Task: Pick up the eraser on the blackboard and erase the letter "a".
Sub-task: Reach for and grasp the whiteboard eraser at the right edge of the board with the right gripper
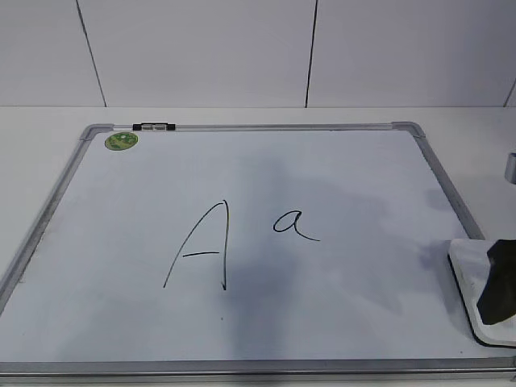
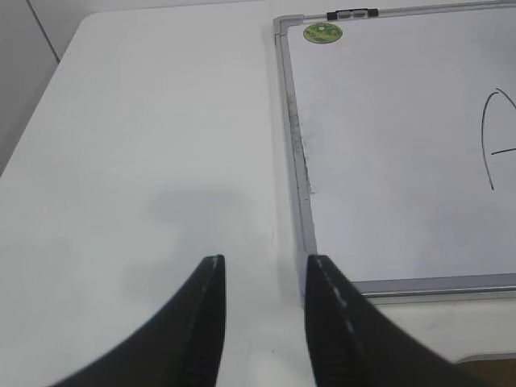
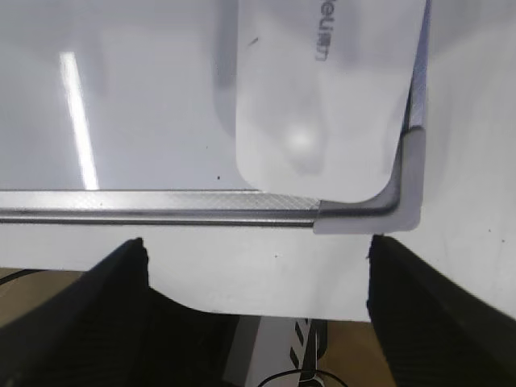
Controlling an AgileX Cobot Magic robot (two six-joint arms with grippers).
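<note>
At the right edge of the exterior view, the eraser is half covered by the dark right end effector, and both run off the frame there, so its contact with the block cannot be told. In the right wrist view the grey lettering on the eraser is cut by the top edge and too blurred to read. The capital "A" is sliced by the right edge of the left wrist view, and the print on the green sticker is too small to read.

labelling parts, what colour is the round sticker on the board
Green, clearest in the left wrist view: sticker.
</note>
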